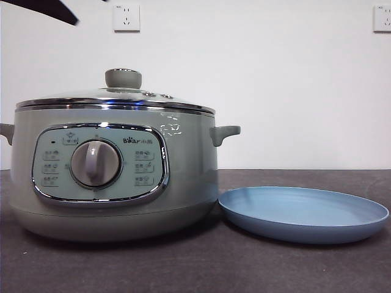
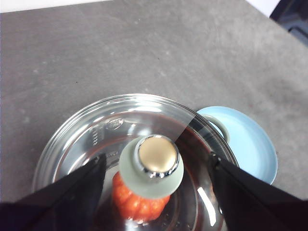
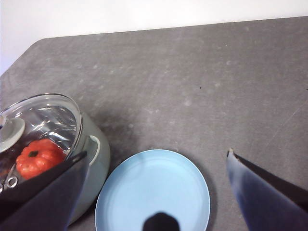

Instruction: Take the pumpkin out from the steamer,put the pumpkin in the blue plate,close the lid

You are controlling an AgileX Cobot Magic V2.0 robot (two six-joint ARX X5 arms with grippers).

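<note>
Lid (image 1: 116, 97) sits on steamer (image 1: 110, 177), pumpkin (image 2: 137, 202) inside. Plate (image 1: 303, 213) at steamer's 3 o'clock. Left gripper (image 2: 156, 166) released above knob (image 2: 151, 166); right gripper (image 3: 156, 163) released over plate.

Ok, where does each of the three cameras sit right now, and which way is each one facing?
Front view: low at table height, looking level at the sage-green steamer, light-blue round plate; one black arm tip at top corner.
Left wrist view: above the glass lid, looking down; left gripper open, straddling the knob; orange-red pumpkin beneath.
Right wrist view: above the plate, looking down; right gripper open.
All three share steamer and plate.
</note>
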